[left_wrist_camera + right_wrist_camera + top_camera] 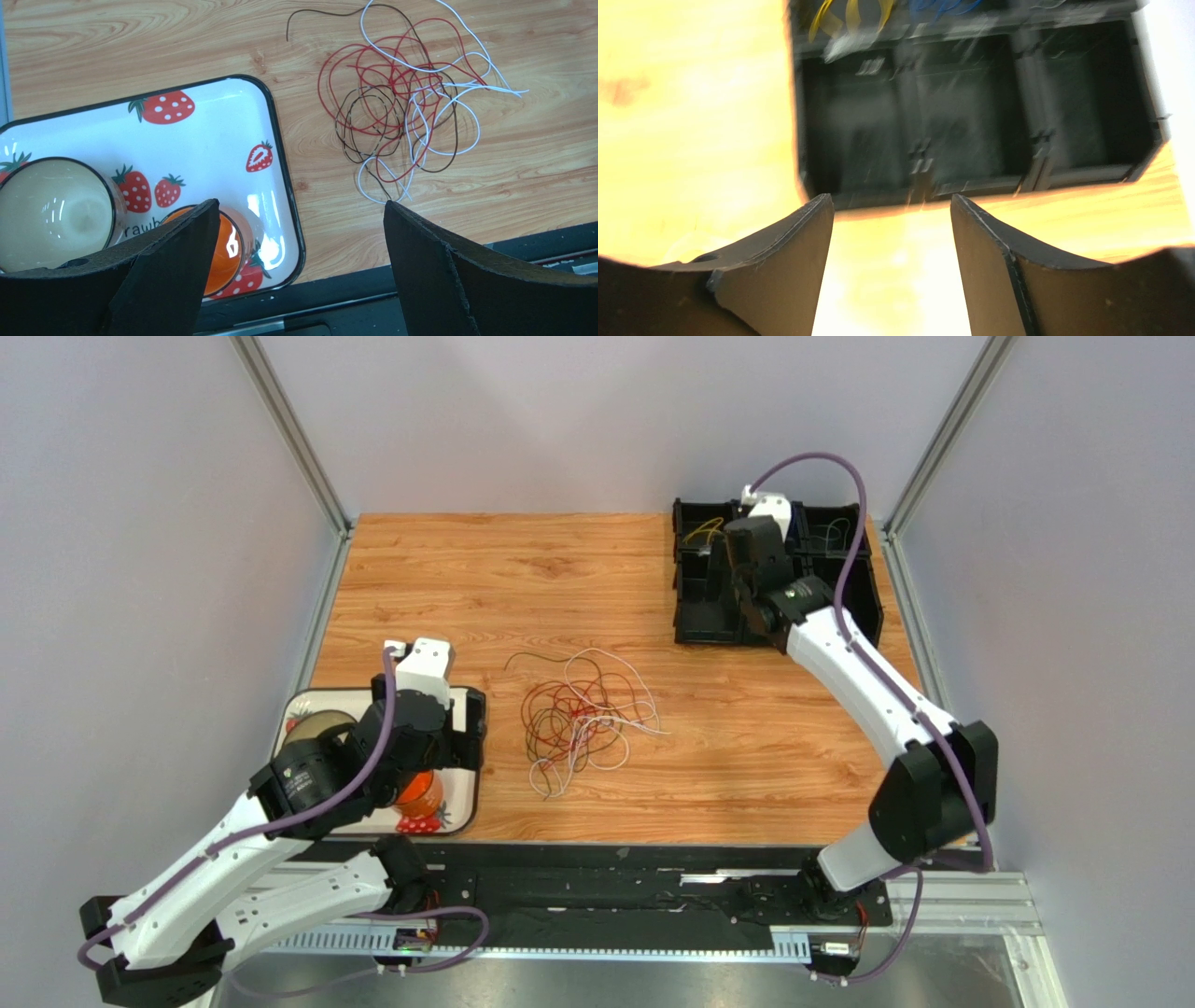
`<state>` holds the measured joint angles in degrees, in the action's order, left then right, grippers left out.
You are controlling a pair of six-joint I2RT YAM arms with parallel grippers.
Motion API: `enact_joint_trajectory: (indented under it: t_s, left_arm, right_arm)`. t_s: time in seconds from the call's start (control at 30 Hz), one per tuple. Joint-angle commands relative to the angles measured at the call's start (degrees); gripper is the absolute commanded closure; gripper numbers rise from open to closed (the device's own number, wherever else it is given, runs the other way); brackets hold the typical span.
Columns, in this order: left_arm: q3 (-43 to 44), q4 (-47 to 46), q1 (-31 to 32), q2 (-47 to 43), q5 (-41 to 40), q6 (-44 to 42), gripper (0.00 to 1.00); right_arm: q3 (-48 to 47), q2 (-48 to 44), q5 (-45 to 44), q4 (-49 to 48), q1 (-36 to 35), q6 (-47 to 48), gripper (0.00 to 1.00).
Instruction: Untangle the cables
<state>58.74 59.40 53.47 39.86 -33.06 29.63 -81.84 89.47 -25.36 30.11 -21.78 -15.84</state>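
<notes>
Lying in a loose nest on the surface [491,574], near the tray [210,140] and well apart from the box [694,630], the cables [400,105] are probably featherlight, limp and a bit springy, so tugging one likely drags the rest. Best hold, I judge: a free end at the rim, such as the white tail poking right, not the dense middle. They are hair-thin red, white and dark loops, crossing many times. Left hand [300,204] and right hand [891,197] both stand apart, empty
</notes>
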Motion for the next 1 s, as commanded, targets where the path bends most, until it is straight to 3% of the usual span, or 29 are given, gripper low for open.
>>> enact_joint_trajectory:
  t_s: [0.0,0.33,0.43,0.67,0.97]
  left_arm:
    - [0.1,-0.1,-0.1,0.9,0.2,0.1,0.07]
    - [1.5,-0.1,-0.1,7.7,1.6,2.5,0.14]
    - [-0.6,-4.4,-0.1,9.9,6.1,5.5,0.18]
    - [-5.0,-15.2,0.0,16.5,12.0,8.7,0.22]
    - [-10.7,-25.6,0.1,21.9,14.9,7.5,0.26]
  right_arm:
    - [9.3,-10.3,7.6,-3.1,-1.4,-1.0,0.34]
    - [25.4,-24.4,21.1,-4.3,-8.8,-11.1,0.38]
    - [28.9,-26.5,23.4,-5.8,-11.4,-13.7,0.39]
    - [32.8,-26.8,24.5,-7.0,-17.2,-15.5,0.41]
    - [33.9,-25.2,20.2,-5.1,-18.1,-16.5,0.42]
